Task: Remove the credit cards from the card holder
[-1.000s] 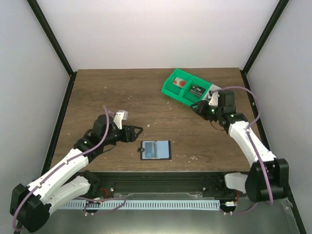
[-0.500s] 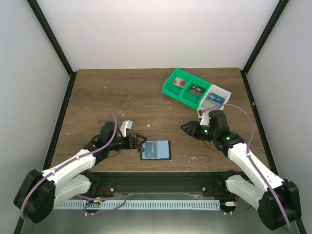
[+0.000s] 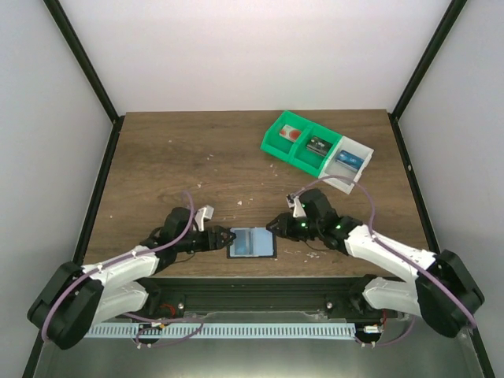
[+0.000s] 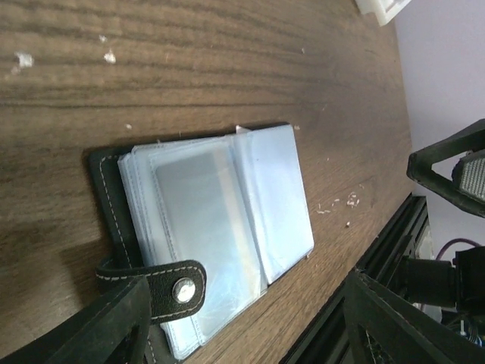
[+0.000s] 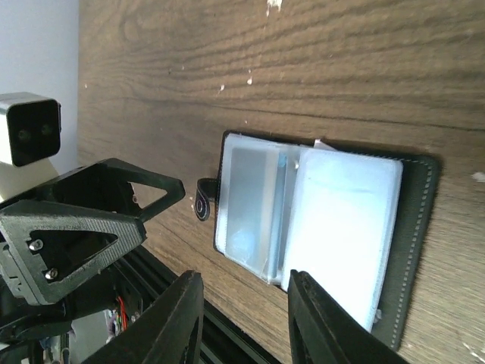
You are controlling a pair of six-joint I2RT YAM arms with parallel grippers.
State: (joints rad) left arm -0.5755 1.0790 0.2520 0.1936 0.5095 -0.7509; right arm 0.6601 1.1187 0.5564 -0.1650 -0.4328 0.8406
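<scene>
The holder (image 3: 252, 242) lies open and flat at 6 o'clock on the table (image 3: 181, 150), close to the near edge. Its black cover is down and its pale blue sleeves (image 4: 227, 227) face up.

The left gripper (image 3: 223, 237) sits low at the holder's 9 o'clock with its jaws apart, holding nothing. In its wrist view the snap tab (image 4: 163, 284) lies just beside one finger, touching or nearly so. That placement looks meant to catch the tab edge and pin the holder, so it won't slide when a card is pulled.

The right gripper (image 3: 277, 225) is at the holder's 2 o'clock, also low, with its jaws parted and empty. Its wrist view shows the two fingers (image 5: 318, 318) at the holder's near edge, one by the middle of that edge and the other off the holder, toward the tab side. I judge this to be the pulling gripper, with the other as the anchor. A small pale corner pokes out at the sleeves' far edge. It may be a card, but I cannot tell.

Neither gripper has a grip yet, so the step in hand looks like bracing the holder before drawing a card.

Further off, at 1 o'clock, the green and white bins (image 3: 303, 142) stand well apart from the holder. Each compartment holds a small flat item. These are likely cards, which would make the bins the drop place.
</scene>
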